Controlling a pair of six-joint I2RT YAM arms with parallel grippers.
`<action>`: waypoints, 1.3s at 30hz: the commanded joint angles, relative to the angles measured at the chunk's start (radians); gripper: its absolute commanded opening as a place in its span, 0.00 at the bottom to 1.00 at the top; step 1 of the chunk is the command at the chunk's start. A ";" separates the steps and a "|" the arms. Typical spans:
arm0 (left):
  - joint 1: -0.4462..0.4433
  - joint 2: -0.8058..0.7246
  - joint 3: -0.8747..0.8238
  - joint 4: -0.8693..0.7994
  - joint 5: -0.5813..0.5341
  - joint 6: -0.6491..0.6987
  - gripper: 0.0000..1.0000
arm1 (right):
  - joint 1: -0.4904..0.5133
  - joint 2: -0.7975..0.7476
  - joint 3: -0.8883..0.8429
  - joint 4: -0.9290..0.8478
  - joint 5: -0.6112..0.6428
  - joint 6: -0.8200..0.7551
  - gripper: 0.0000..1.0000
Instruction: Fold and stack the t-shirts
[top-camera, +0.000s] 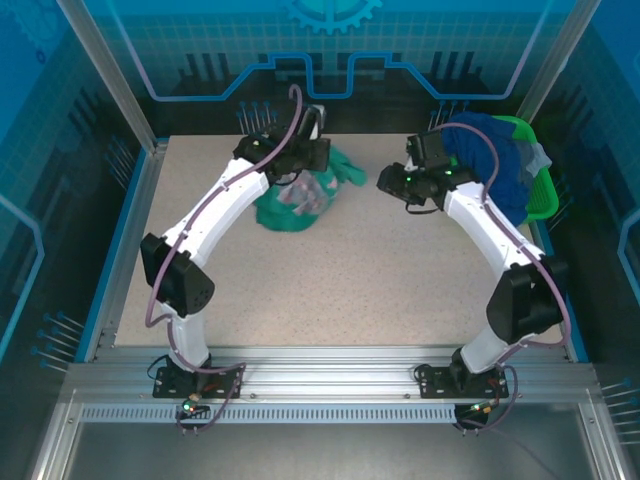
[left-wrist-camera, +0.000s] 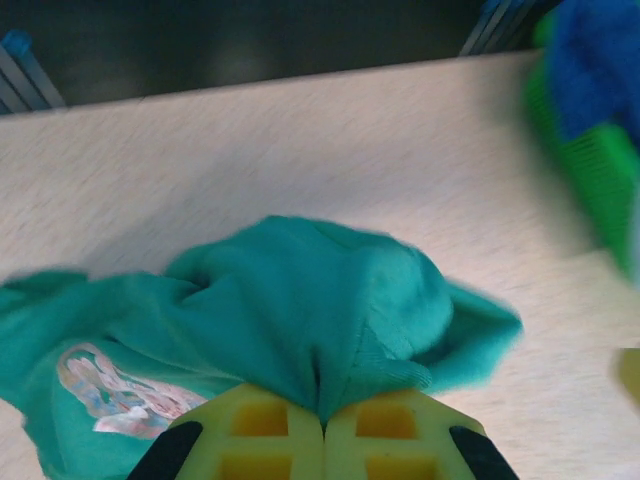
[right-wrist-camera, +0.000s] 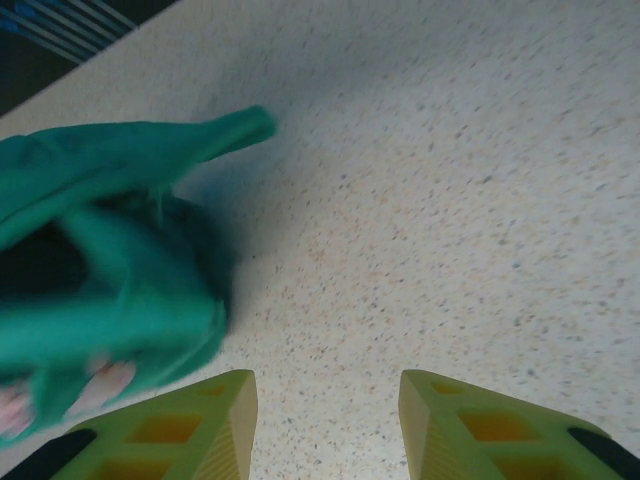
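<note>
A crumpled teal-green t-shirt (top-camera: 305, 200) with a pink-grey print (left-wrist-camera: 120, 392) hangs bunched over the back middle of the table. My left gripper (left-wrist-camera: 323, 425) is shut on a fold of its cloth, which rises between the yellow fingers. The shirt (right-wrist-camera: 110, 270) also hangs at the left of the right wrist view. My right gripper (right-wrist-camera: 328, 425) stands open over bare table, just right of the shirt, with nothing between its fingers. Royal blue, pale blue and grey shirts (top-camera: 500, 160) are heaped in the basket at the back right.
The bright green plastic basket (top-camera: 540, 195) stands at the table's back right corner, behind my right arm. A blue rim (top-camera: 110, 260) runs along the table's left side. The speckled tabletop (top-camera: 340, 290) stretches toward the arm bases.
</note>
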 joint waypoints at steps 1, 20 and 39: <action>0.006 -0.071 0.080 0.080 0.101 0.012 0.00 | -0.039 -0.071 0.045 -0.050 0.054 -0.020 0.42; 0.438 -0.396 -0.683 -0.041 -0.088 -0.371 0.57 | 0.166 -0.012 -0.041 -0.118 0.107 -0.072 0.43; 0.113 -0.119 -0.730 0.120 0.198 -0.627 0.71 | 0.121 0.373 0.048 -0.138 -0.008 0.079 0.46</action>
